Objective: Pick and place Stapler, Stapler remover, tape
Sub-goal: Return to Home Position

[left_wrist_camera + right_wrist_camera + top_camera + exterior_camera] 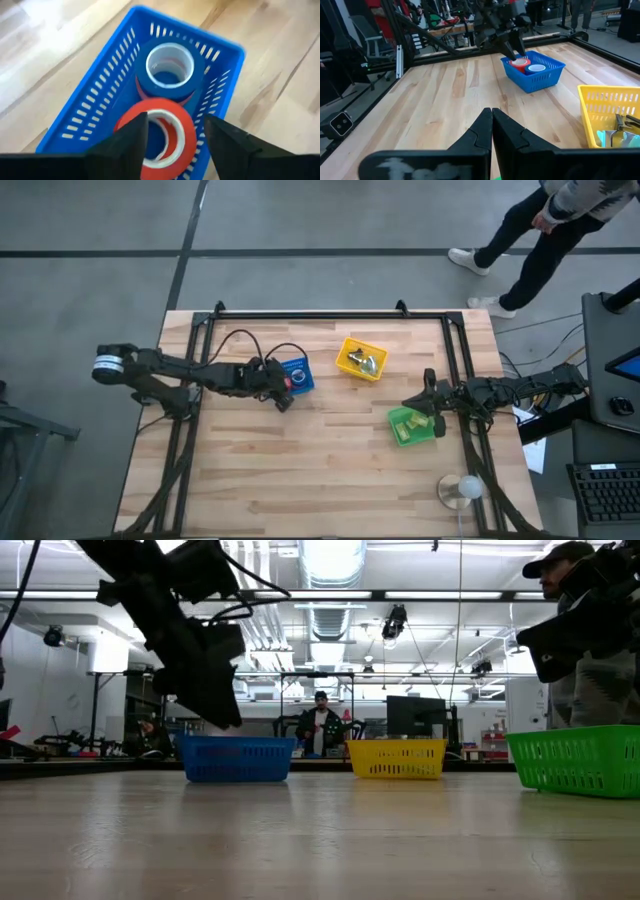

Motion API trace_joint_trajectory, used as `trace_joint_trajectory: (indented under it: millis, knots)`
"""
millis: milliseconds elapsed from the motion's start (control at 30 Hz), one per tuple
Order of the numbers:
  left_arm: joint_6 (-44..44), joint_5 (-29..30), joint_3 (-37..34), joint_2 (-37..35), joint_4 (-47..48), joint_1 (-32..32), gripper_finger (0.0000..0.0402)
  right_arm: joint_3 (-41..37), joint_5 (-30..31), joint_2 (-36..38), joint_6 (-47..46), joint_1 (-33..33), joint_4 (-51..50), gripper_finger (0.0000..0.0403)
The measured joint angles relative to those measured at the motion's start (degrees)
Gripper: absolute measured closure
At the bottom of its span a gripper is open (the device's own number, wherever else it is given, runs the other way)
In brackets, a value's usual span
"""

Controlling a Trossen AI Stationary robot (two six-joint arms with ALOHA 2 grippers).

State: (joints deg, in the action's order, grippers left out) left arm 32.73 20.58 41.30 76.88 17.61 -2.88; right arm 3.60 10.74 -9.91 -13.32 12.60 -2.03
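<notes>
There are three bins: the blue bin [297, 376], one yellow bin [361, 359] near it, and one green bin [412, 426] farther off. Inside the blue bin two tape rolls show plainly, one blue roll [167, 91] and one red roll [186, 131]; a red edge under the blue roll may be a third. There are two grippers, the left gripper [175, 122] over the blue bin and the right gripper [492, 111] well apart from it.

Overhead, table-level and both wrist views share the blue bin [235, 760], seemingly closest from the left wrist.
</notes>
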Motion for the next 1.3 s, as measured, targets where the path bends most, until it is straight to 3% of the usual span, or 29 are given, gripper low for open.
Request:
trace_joint_trajectory:
  millis: [167,367,533,767,1000,1300]
  knots:
    - [-0.3,-0.2,0.7,-2.7,0.2,0.0,0.0189,0.0,0.0,0.0,0.2,0.0,-0.2,0.0394]
    - [-1.6,-3.0,2.0,-9.1,-0.5,0.5,0.0188,0.0,0.0,0.0,0.2,0.0,0.1,0.0394]
    - [-3.7,-2.0,0.1,-14.9,-0.6,3.3,0.0199,0.0,-0.1,0.0,-0.1,0.0,1.0,0.0394]
    - [-6.4,4.6,-7.0,-20.0,-9.5,8.6,0.0274,0.0,-0.1,0.0,-1.9,0.0,1.1,0.0394]
    - [-10.3,2.6,-13.9,-24.1,-18.2,11.9,0.039,0.0,-0.1,0.0,-2.6,0.0,1.7,0.0394]
    - [-10.3,0.8,-21.1,-33.3,-21.0,13.2,0.0393,0.0,-0.1,0.0,-1.2,0.0,3.6,0.0394]
